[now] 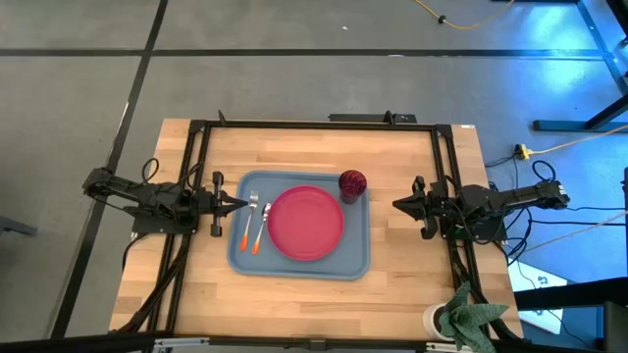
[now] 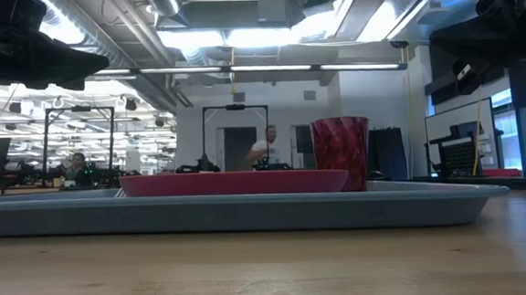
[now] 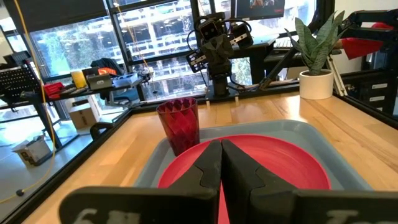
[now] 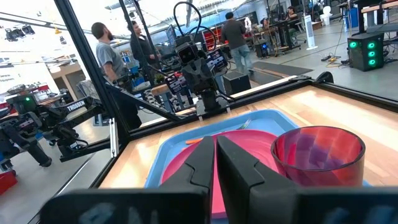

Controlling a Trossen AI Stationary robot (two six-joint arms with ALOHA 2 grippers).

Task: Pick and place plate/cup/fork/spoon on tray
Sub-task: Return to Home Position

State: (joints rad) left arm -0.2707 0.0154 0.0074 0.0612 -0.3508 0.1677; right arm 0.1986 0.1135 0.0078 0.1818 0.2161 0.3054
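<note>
The blue-grey tray (image 1: 358,257) lies in the middle of the table. The pink-red plate (image 1: 306,224) rests flat in it. The dark red cup (image 1: 353,182) stands upright in the tray's far right corner, also in the low view (image 2: 341,152). The fork (image 1: 249,216) and the spoon (image 1: 261,226), both orange-handled, lie side by side in the tray left of the plate. My left gripper (image 1: 242,204) is shut and empty above the tray's left edge. My right gripper (image 1: 396,204) is shut and empty, right of the tray.
A green plant in a white pot sits at the table's near right corner. A black frame (image 1: 314,125) runs around the table's edges. People show in the room beyond the table in the right wrist view.
</note>
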